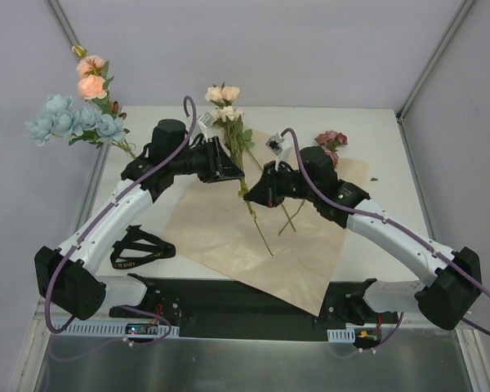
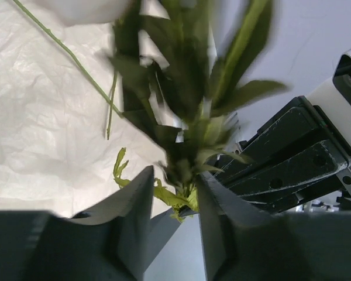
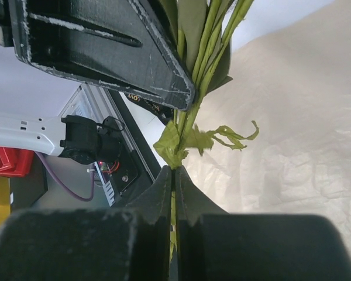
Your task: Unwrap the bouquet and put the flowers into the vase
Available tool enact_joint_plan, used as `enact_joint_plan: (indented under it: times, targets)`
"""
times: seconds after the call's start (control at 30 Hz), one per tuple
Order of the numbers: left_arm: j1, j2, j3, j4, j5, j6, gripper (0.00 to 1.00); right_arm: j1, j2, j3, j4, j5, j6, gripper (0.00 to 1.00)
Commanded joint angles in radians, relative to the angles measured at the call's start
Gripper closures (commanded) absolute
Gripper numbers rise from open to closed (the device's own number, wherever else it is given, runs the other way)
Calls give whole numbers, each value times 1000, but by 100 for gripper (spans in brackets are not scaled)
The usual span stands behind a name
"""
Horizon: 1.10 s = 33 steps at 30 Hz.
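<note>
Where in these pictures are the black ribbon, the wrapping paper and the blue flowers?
black ribbon [image 1: 129, 262]: top view, on its lower printed band.
wrapping paper [image 1: 212, 230]: top view, on a bare stretch of the flattened sheet.
blue flowers [image 1: 73, 121]: top view, on the middle of the cluster.

Top view: you can't see where the blue and peach flowers [image 1: 73, 114] stand, lower ends run behind the left arm [image 1: 159, 159]. Left wrist: leaves [image 2: 187, 88] blurred, tops cut off by the frame edge. Right wrist: stems [image 3: 207, 52] cropped on top, pinch point buried between the fingers [image 3: 155, 199].

Top camera overhead, looking down — both wrist cameras close, sharing flower stems [image 3: 206, 61]
</note>
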Motion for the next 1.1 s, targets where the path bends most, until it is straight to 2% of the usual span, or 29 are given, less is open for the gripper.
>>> enact_joint_plan:
  times: [0.0,0.13,0.2,0.23,0.27,0.33,0.37,0.47,0.53,0.63,0.73,0.77,0.9,0.93,1.07]
  targets:
    - [-11,-13,43,40,-20,30,72,33,-35,29,7,27,-41,99]
    - [-11,-26,43,39,-12,39,83,62,-31,46,-13,58,-52,99]
    - [-12,-36,43,39,-5,44,99,76,-29,60,-27,70,-54,99]
    - [-12,-53,43,39,-6,51,100,77,-26,66,-39,88,-54,96]
    - [-12,-67,43,39,-15,71,100,79,-23,72,-68,98,-55,84]
    - [-12,-117,43,42,-64,103,100,80,-23,100,-117,171,-54,67]
    - [-12,-136,43,36,-89,139,100,79,-25,110,-170,202,-54,50]
    - [-12,-211,58,2,-219,226,100,70,-34,144,-264,277,-61,37]
    - [-12,-243,101,-27,-282,283,100,56,-49,153,-295,302,-72,34]
    - [-12,-265,171,-79,-444,443,100,35,-87,144,-338,338,-89,29]
    - [-11,-259,259,-107,-657,586,100,-11,-115,124,-355,343,-113,27]
    - [-11,-253,285,-112,-767,623,100,-28,-123,117,-355,342,-120,27]
    - [-6,-182,412,-84,-1015,806,100,-119,-121,91,-349,308,-121,26]
    - [-3,-141,451,-64,-1055,870,100,-131,-115,91,-349,293,-124,26]
    - [57,-35,544,19,-1137,947,100,-180,-78,106,-347,253,-130,23]
